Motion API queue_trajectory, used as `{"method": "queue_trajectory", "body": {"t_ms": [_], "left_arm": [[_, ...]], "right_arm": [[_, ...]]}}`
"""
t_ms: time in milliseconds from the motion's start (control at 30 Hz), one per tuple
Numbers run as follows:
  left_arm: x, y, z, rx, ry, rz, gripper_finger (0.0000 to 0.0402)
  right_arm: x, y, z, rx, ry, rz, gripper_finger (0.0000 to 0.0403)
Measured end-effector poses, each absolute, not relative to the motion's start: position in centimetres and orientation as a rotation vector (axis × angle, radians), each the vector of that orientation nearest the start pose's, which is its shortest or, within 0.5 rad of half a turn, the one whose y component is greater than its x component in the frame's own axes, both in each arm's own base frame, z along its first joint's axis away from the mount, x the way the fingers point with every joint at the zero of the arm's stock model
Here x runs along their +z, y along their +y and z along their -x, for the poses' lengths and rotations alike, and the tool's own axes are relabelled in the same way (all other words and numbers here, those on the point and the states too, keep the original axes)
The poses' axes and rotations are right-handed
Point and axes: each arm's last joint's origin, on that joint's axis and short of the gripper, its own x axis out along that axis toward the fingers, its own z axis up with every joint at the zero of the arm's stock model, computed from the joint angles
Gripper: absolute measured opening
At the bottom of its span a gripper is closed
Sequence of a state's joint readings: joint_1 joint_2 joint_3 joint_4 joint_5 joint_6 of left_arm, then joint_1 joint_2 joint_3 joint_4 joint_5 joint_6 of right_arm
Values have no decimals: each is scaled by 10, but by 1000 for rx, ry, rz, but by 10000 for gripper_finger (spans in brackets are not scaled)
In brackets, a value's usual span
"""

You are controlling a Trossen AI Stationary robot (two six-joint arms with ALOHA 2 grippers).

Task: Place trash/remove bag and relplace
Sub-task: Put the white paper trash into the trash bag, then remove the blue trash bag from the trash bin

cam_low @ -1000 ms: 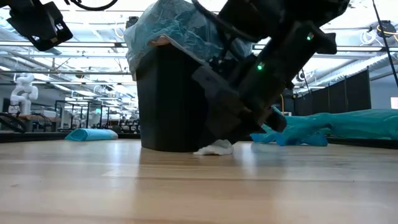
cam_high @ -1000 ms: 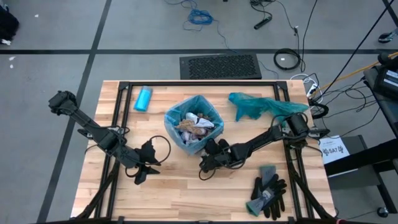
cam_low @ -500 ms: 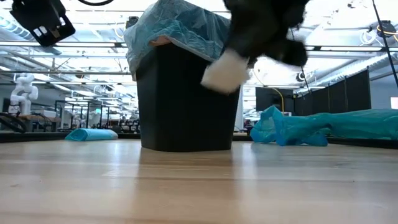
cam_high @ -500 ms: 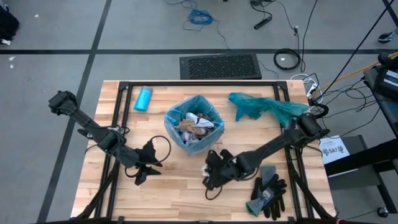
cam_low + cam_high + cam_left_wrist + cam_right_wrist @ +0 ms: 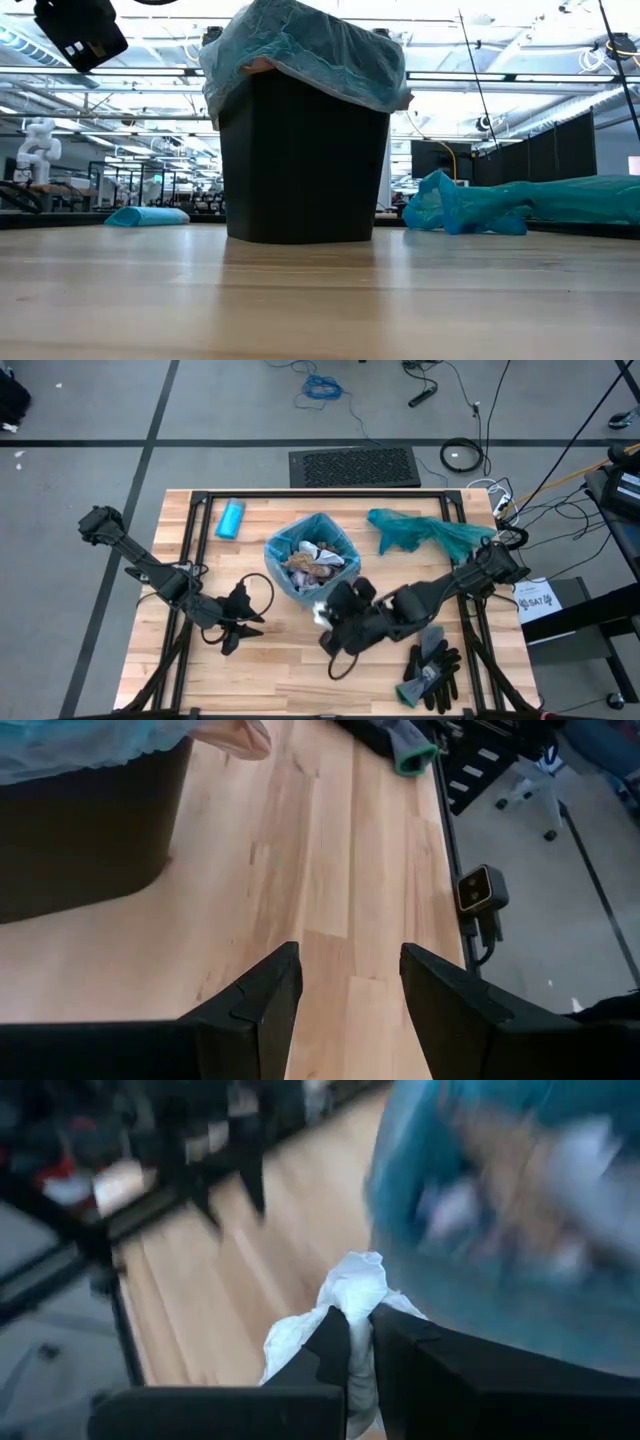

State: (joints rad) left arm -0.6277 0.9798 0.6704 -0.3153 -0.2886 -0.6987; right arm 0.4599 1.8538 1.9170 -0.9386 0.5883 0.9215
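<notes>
**Last scrap in hand, bag swap not begun**

Nearest the front edge of the desk (image 5: 290, 660), no loose scraps show, so the gathering looks nearly finished. Only the white crumpled wrapper (image 5: 345, 1305) seems left, pinched in the right claw (image 5: 358, 1342), whose fingers are closed tight on it. In the overhead view that right claw (image 5: 335, 622) sits at about 5 o'clock from the bin (image 5: 300, 160), just beside its rim, the arm stretched high over the desk from the right edge, elbow bent.

The left claw (image 5: 232, 628) waits at about 8 o'clock from the bin, apart from it, its fingers (image 5: 262, 1000) moderately spread and gripping nothing.

Farther in, the trash (image 5: 312, 560) fills the pale blue bag (image 5: 290, 582), which is draped over the bin's rim. Lifting that bag out is not yet done.

Beyond, at about 2 o'clock, the teal-green bag (image 5: 425, 532) lies flat on the desk, probably the replacement, untouched.
</notes>
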Motion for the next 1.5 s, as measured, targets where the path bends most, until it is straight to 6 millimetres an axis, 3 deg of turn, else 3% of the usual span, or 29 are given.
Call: {"method": "queue_trajectory", "body": {"t_ms": [167,400,600,767,933,1133,1333,1500], "left_arm": [[249,-112,-169,-103,636,394,176],[248,-112,-170,-98,639,390,176],[248,-112,-169,-100,642,382,176],[247,-112,-169,-94,647,377,176],[247,-113,-170,-90,647,382,176],[251,-118,-174,-72,561,402,176],[242,-129,-178,-20,569,451,176],[232,-149,-187,-26,536,533,176]], "right_arm": [[385,135,-368,-513,527,-370,4],[384,89,-388,-603,504,-334,30],[381,54,-397,-563,565,-478,98],[380,43,-399,-527,596,-512,160],[378,43,-396,-531,627,-491,192],[366,50,-379,-622,791,-475,189],[374,91,-356,-638,777,-384,174],[384,127,-324,-635,757,-336,164]]}}
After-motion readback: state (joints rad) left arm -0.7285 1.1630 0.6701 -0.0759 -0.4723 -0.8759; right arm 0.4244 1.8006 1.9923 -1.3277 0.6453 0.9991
